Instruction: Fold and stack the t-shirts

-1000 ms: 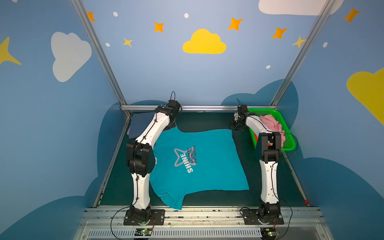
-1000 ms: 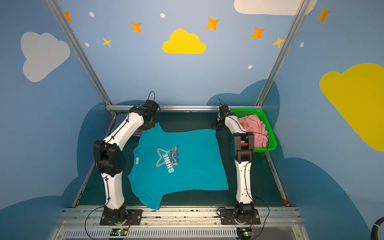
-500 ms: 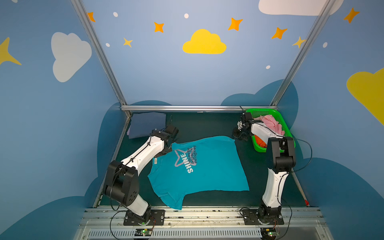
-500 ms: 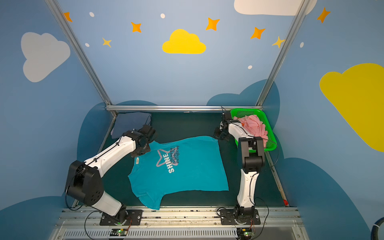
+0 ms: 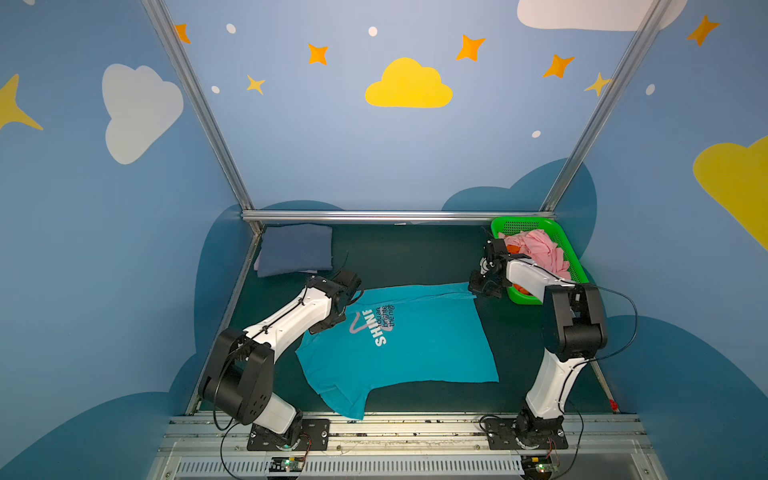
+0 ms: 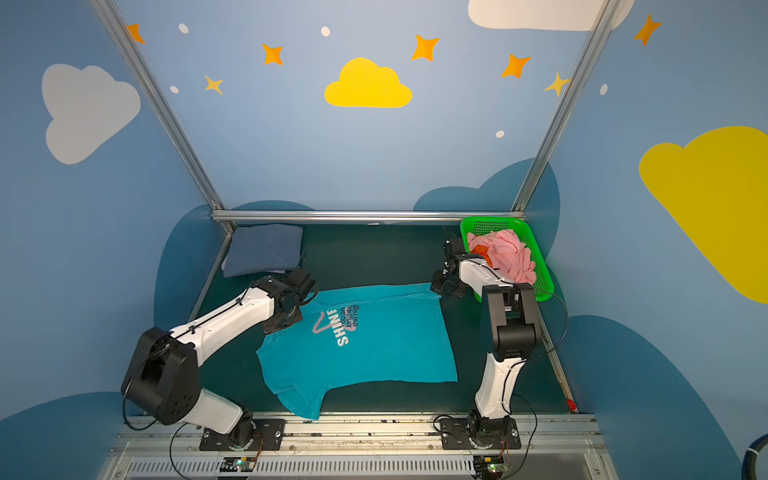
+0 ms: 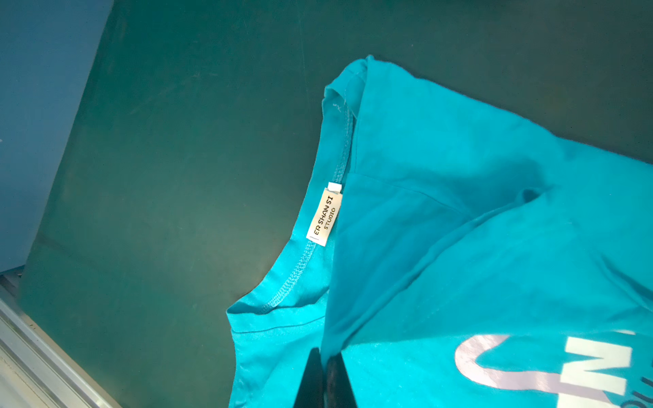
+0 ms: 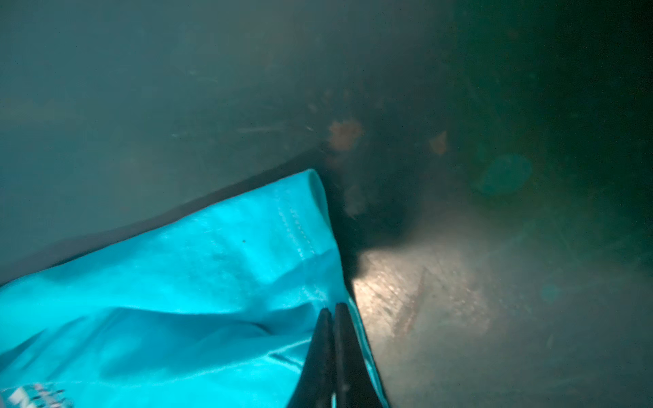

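Observation:
The teal t-shirt (image 5: 415,345) (image 6: 374,349) with its white "SHINE" print lies on the dark green table in both top views. Its far edge is folded toward the front and covers part of the print. At the fold's left end, by the collar, my left gripper (image 5: 353,293) (image 6: 309,289) (image 7: 325,353) is shut on a pinch of teal fabric. At the fold's right end, by the hem corner, my right gripper (image 5: 478,289) (image 6: 438,289) (image 8: 332,309) is shut on the shirt too. A folded slate-blue t-shirt (image 5: 297,253) rests at the back left.
A green basket (image 5: 523,222) (image 6: 490,222) at the back right, just behind my right arm, holds a crumpled pink t-shirt (image 5: 540,249) and an orange one (image 5: 513,249). A metal rail (image 5: 395,215) bounds the table's back. Blue walls close both sides.
Both grippers have come toward the front, drawing the teal shirt's far edge with them and folding it over the print. The left arm has swung low and to the left.

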`<state>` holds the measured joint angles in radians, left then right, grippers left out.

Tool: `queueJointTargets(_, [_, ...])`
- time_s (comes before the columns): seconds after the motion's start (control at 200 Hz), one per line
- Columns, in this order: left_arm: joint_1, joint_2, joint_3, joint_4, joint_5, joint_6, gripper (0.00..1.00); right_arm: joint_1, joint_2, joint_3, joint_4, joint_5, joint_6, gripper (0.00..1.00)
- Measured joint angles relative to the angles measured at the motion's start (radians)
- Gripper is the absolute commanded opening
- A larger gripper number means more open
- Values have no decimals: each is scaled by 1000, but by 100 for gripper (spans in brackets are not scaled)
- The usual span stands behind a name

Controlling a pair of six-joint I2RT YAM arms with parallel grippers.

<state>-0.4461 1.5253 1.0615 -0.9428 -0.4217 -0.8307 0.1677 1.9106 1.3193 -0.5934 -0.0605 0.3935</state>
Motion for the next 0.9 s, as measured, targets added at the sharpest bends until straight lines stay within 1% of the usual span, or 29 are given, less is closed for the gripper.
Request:
queueJointTargets(0.025, [0,1,-3,0,-2,-1,4,1,0,-5,0,6,1,0])
queueJointTargets(0.04, [0,2,-6,0,-3,-1,4,2,0,-8,0,10,3,2])
queueJointTargets(0.045, [0,2,-6,0,-3,-1,4,2,0,-9,0,11,3,6])
queueJointTargets(0.07, [0,3,-11,0,-6,-3,5,6,0,-15,1,16,5,15])
queueJointTargets(0.08, [0,3,-13,0,-7,-3,5,6,0,-16,1,18,9,17])
queueJointTargets(0.085, [0,3,-13,0,-8,-4,5,6,0,-18,1,18,11,21])
queueJointTargets(0.105, [0,4,-18,-1,-9,-5,7,8,0,-23,1,21,11,27])
queueJointTargets(0.11, [0,4,-18,-1,-10,-5,8,8,0,-24,1,21,12,27])
queueJointTargets(0.115, [0,4,-19,-1,-10,-5,9,8,0,-25,1,21,13,30])
queueJointTargets(0.145, [0,5,-24,-1,-11,-6,16,11,0,-32,2,26,13,36])
queueJointTargets(0.175, [-1,5,-27,-3,-13,-10,18,12,0,-39,2,28,16,38])
queueJointTargets(0.27, [-9,5,-31,-19,-24,-19,23,16,-6,-61,1,30,35,40])
queueJointTargets(0.34, [-21,3,-32,-37,-39,-25,33,16,-16,-69,-6,31,45,40])
queueJointTargets(0.461, [-58,-18,-32,-84,-66,-47,40,17,-70,-69,-16,46,56,39])
queueJointTargets(0.531, [-78,-40,-32,-111,-83,-60,49,23,-134,-69,-18,66,61,36])
queueJointTargets(0.561, [-84,-50,-32,-118,-89,-64,51,27,-157,-69,-18,77,62,35])
queueJointTargets(0.616, [-90,-59,-31,-124,-97,-68,53,40,-209,-68,-16,95,62,29])
queueJointTargets(0.666, [-90,-56,-29,-122,-98,-66,54,62,-245,-65,-14,108,56,20])
queueJointTargets(0.681, [-90,-53,-26,-123,-99,-65,54,71,-256,-63,-13,114,56,15])
queueJointTargets(0.716, [-92,-36,-14,-120,-99,-63,55,91,-269,-57,-11,120,53,7])
queueJointTargets(0.751, [-93,-13,3,-115,-98,-60,56,108,-270,-47,-10,122,54,2])
queueJointTargets(0.901, [-103,152,108,-58,-88,-36,65,151,-203,8,-14,98,36,1])
